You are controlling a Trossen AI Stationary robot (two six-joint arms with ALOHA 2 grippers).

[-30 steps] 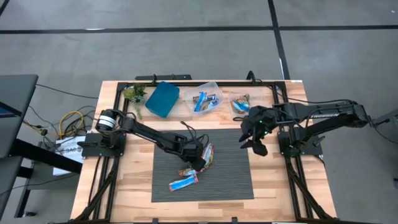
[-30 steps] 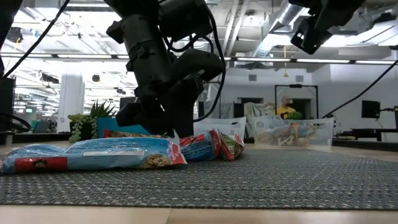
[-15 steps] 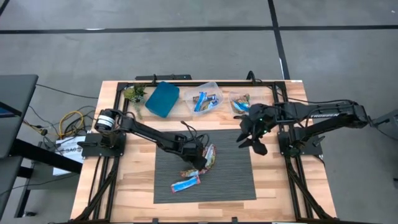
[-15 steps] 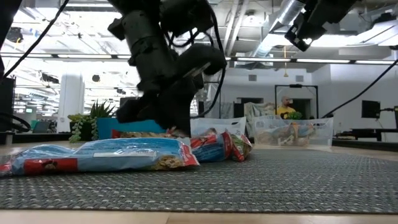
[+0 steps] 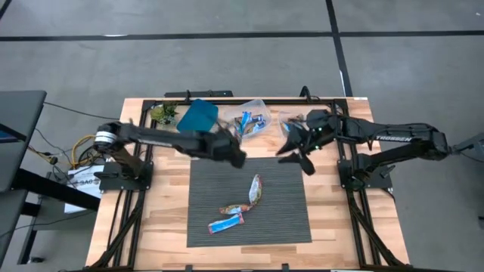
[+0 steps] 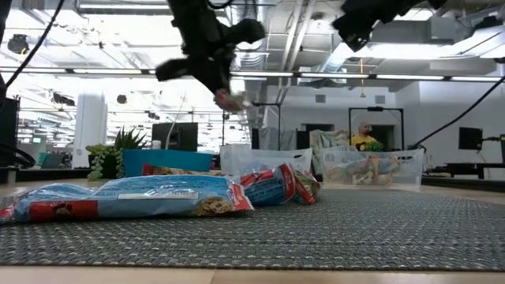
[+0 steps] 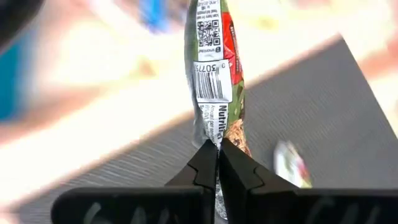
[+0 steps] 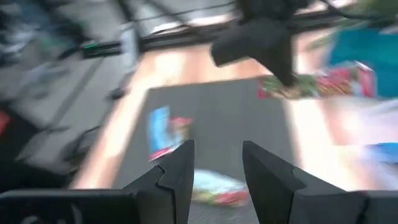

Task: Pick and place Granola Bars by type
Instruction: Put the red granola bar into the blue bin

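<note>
Left claw [image 7: 217, 163] is clenched on the end of a silvery-green granola bar [image 7: 214, 68], which we see standing up from between its fingertips in the left wrist view; from overhead this claw [image 5: 236, 156] hangs just off the far edge of the dark mat [image 5: 280, 219], near the teal bin [image 5: 197, 119] and the clear bin of blue bars [image 5: 252, 119]. Three more bars lie on the mat: a green-and-red one [image 5: 254, 190], an orange-brown one [image 5: 231, 208] touching its near end, and a blue one [image 5: 227, 222] nearest us. A second clear bin [image 5: 291, 122] stands at the far right, partly covered by the right arm. Right claw [image 8: 216, 163] hovers above the mat's far right corner with its fingers parted and nothing between them (its wrist view is smeared, so we cannot make out details there). In the low view the left claw [image 6: 229, 95] is raised above the bars, and we can barely make out the bar it holds. A small plant [image 5: 162, 114] sits at the table [image 5: 151, 227]'s far left corner.
</note>
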